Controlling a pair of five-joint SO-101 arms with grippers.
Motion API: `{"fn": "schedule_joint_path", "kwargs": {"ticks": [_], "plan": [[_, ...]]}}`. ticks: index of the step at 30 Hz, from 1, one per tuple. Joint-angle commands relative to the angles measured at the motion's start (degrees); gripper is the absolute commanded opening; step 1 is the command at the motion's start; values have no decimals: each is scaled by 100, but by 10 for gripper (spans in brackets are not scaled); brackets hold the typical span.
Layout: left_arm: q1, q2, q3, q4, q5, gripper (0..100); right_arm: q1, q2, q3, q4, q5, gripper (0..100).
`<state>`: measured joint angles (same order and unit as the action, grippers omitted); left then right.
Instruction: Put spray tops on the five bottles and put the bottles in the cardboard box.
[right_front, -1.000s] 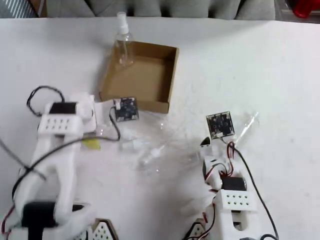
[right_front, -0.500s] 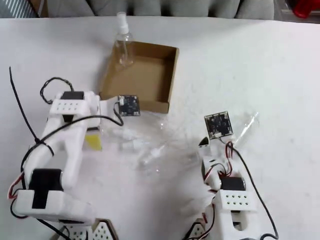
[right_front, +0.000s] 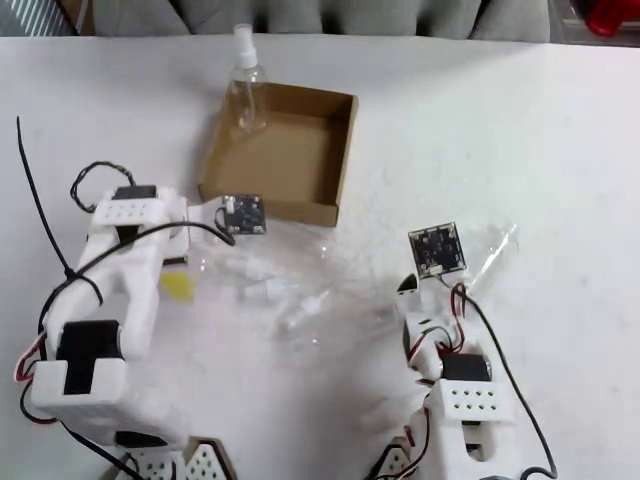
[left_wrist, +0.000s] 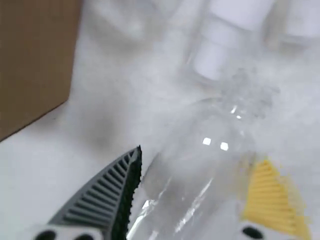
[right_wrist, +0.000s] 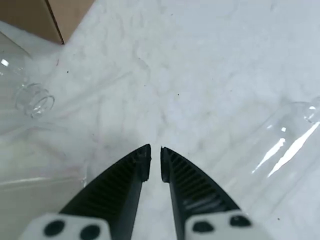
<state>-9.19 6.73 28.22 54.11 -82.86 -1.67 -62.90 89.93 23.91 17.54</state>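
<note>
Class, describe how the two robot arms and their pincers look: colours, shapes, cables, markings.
Both arms are white blocky segments with black motor housings. The left arm trails looping black cable; the right arm carries red and black wires. The left pincer has one dark grey and one yellow ribbed finger; the right pincer has two black ribbed fingers.

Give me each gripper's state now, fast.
Left gripper: open, straddling a clear bottle, not visibly clamped.
Right gripper: shut, holding nothing.
</note>
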Motion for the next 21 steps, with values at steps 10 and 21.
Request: {"fn": "schedule_joint_path", "kwargs": {"ticks": [10, 21], "plan": [[-40, -101, -316, 1503, -35, 94, -40, -57, -62, -119, 79, 17], [-40, -119, -325, 2268, 615, 98, -31, -57, -62, -119, 79, 17]]}}
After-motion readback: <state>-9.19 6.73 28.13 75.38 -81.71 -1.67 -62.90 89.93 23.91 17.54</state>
